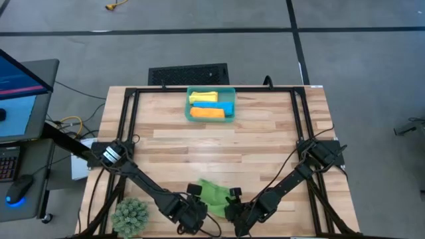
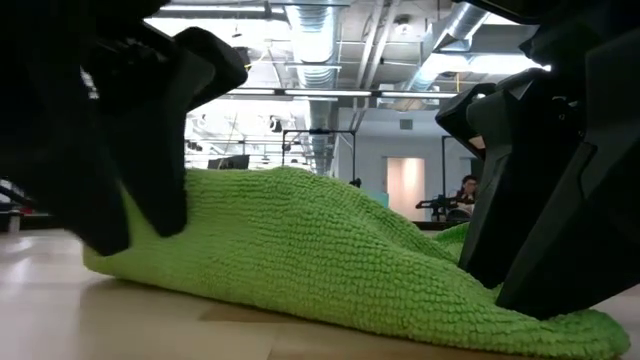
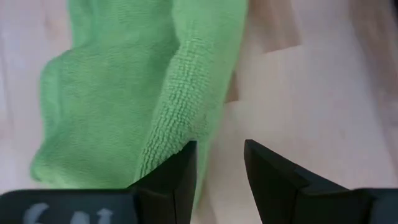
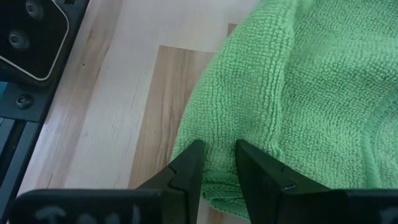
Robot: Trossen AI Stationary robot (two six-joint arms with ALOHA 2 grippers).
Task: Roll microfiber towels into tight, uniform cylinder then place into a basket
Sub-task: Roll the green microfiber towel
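Both pincers work the green towel [image 1: 214, 193] at the table's [image 1: 219, 143] near edge.
Your right pincer [image 4: 216, 163] pinches a fold for rolling; your left pincer [image 3: 219, 163] stands part-open, gripping nothing.

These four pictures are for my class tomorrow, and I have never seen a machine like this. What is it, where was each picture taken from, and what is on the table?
It is a robot with two dark arms at a wooden table. One camera looks straight down, one sits at table height, and one rides on each wrist. Both arms meet at the near edge over a green towel. The right gripper pinches a fold of it; the left gripper is at the towel's edge with a gap between its fingers. At the far edge, a teal basket holds rolled yellow, blue and orange towels. A small spiky green plant sits at a corner.
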